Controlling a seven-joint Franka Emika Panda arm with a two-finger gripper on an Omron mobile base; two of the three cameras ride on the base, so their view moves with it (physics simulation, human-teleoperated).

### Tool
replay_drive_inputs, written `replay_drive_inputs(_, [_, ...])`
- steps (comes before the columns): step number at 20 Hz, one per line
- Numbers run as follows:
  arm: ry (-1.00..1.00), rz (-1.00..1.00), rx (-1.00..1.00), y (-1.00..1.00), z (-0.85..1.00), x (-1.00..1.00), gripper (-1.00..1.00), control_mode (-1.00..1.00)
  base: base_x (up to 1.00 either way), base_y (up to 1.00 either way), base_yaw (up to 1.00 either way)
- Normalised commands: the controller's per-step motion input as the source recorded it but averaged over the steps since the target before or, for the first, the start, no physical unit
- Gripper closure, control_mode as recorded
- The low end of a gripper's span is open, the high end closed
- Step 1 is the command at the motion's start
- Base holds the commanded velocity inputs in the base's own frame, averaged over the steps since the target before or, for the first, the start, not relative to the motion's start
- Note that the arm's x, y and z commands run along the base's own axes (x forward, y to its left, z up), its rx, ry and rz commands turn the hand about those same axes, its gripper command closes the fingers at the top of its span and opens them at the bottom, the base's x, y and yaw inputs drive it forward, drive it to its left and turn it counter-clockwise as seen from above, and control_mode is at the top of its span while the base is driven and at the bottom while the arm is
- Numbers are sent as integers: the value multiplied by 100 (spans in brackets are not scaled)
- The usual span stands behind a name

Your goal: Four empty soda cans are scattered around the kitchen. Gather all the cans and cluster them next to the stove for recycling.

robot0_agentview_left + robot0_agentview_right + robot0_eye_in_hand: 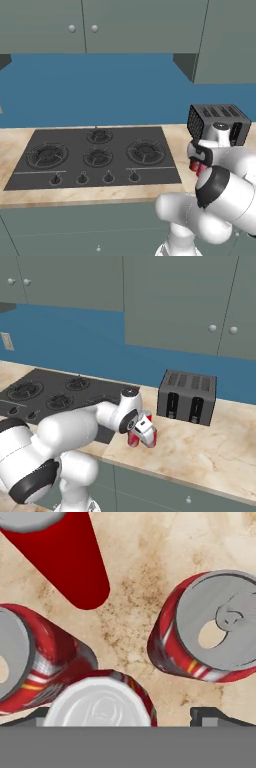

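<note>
Several red soda cans with silver tops stand close together on the beige counter just right of the stove (95, 155). In the hand view one can (215, 627) is at the right, one (30, 657) at the left, one (65, 557) at the top left, and one (100, 704) at the bottom. My gripper (125, 719) hangs open straight above them. The bottom can stands between its fingertips (215, 716), with a gap on the right side. From the base views the gripper (200, 162) (142, 431) covers most of the cans (133, 439), between the stove (55, 393) and the toaster.
A black slotted toaster (217, 122) (187, 396) stands at the back of the counter, right of the cans. Grey-green wall cabinets (125, 25) hang above. Bare counter (210, 451) stretches right of the cans to the front edge.
</note>
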Motion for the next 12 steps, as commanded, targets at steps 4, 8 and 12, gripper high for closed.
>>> replay_drive_inputs(4, [0,-2,0,6,0,-2,-100,-100,0,0,0])
replay_drive_inputs(8, [0,0,0,2,4,-9,-100,-100,0,0,0])
replay_drive_inputs(12, [0,0,0,0,10,-12,-100,-100,0,0,0])
